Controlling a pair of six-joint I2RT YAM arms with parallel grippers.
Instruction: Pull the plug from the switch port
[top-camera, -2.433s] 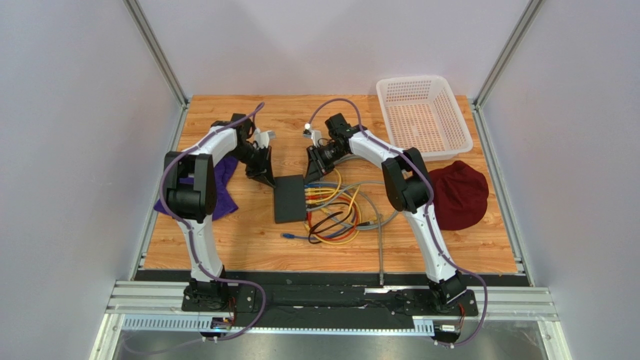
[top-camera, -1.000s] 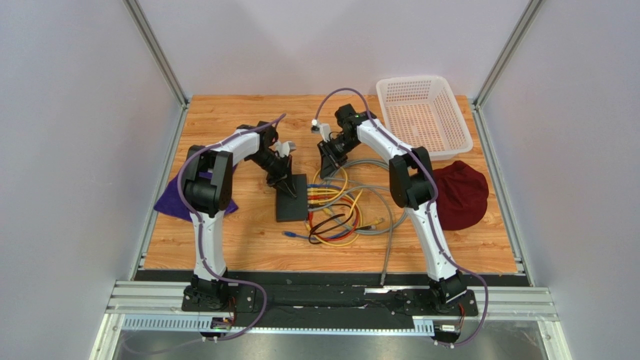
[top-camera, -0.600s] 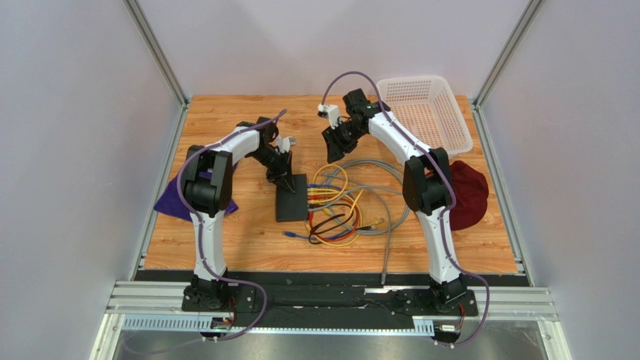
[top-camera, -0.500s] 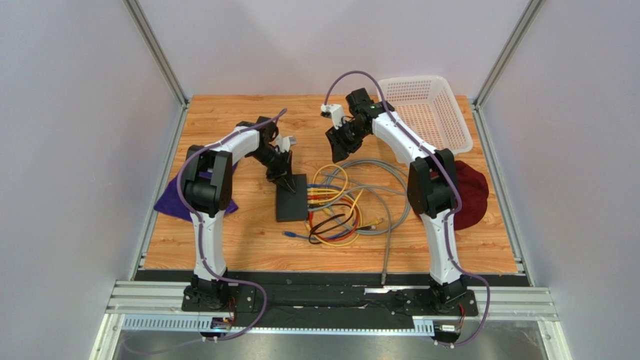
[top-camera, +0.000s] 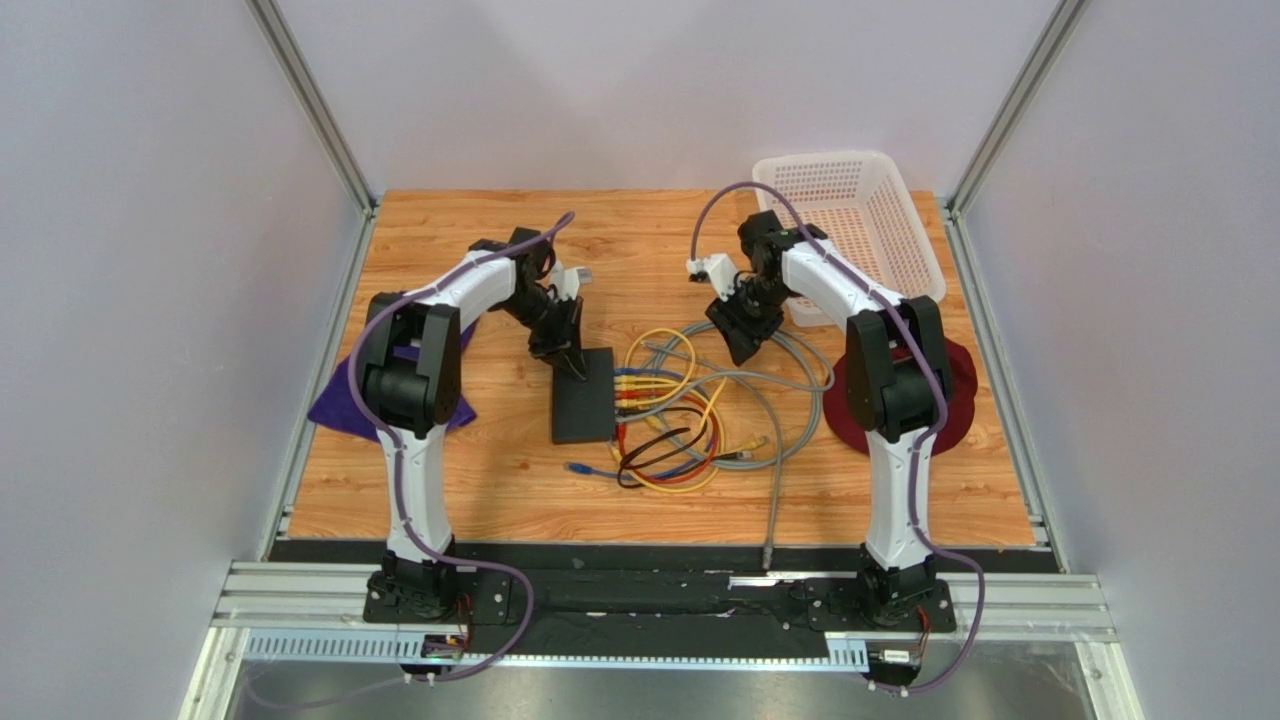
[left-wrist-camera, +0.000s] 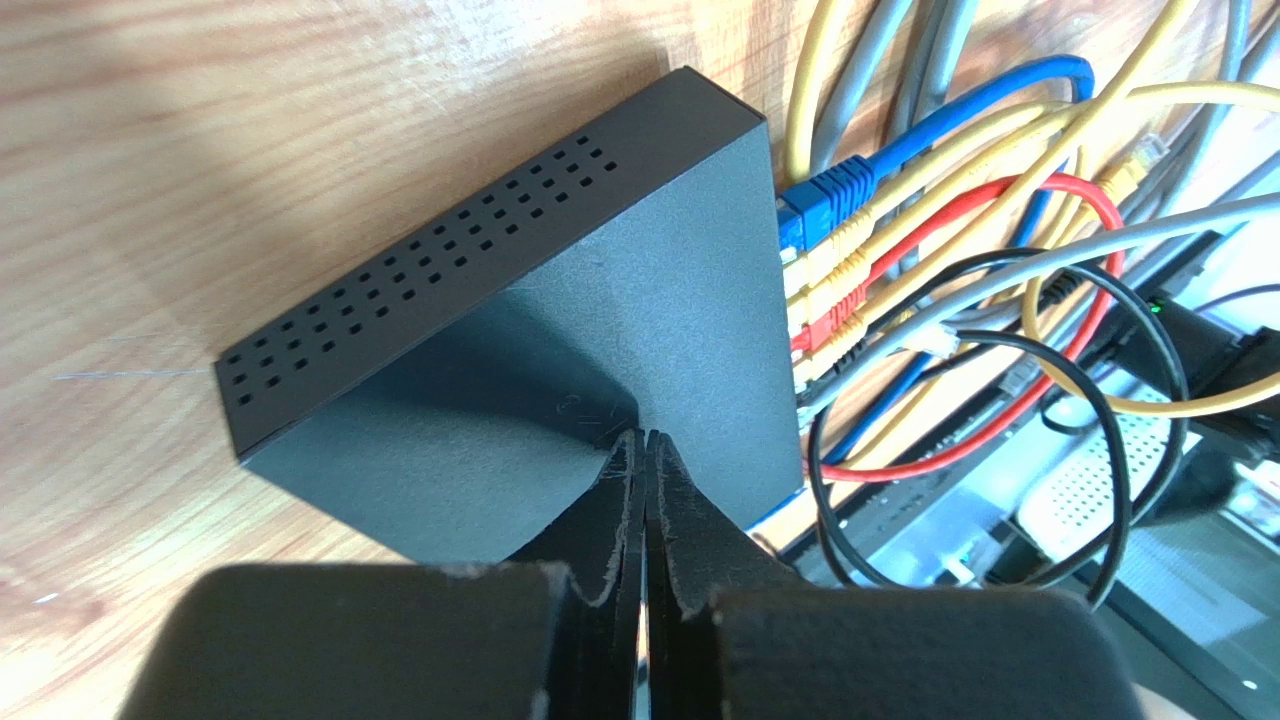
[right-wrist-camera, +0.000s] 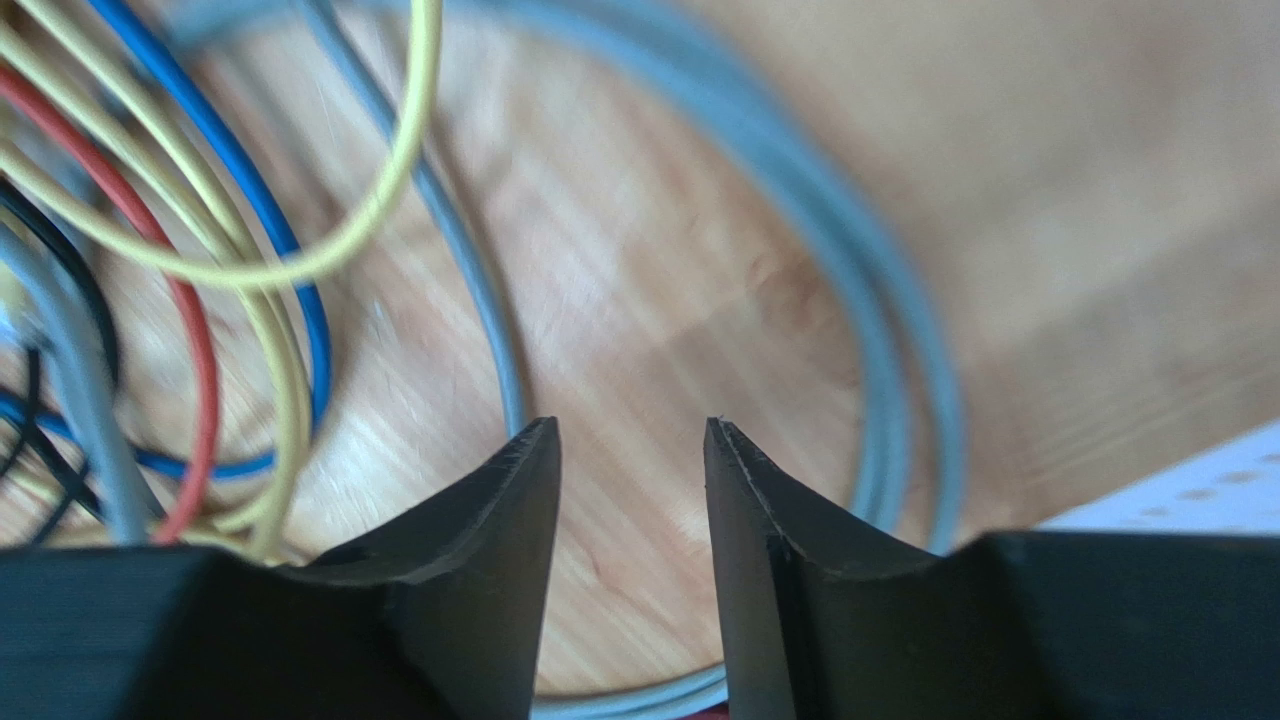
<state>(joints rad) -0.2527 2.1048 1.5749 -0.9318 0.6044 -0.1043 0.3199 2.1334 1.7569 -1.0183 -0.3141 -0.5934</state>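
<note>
Black switch (left-wrist-camera: 601, 315) on wooden table (top-camera: 451, 465), coloured cables (top-camera: 669, 393) plugged in.
Left gripper (left-wrist-camera: 646, 443) pressed shut against its top; right gripper (right-wrist-camera: 631, 435) spread, empty, above grey cable (right-wrist-camera: 902, 375).

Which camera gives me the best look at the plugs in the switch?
Left wrist: the switch fills the frame, with blue, yellow and red plugs seated along its edge. Top external shows it small, plugs barely distinguishable. Right wrist shows only cables, no switch.

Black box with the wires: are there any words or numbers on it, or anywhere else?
No text can be read anywhere.
The switch shows only plain black faces and vent holes.
The cables and the basket carry no visible markings.
</note>
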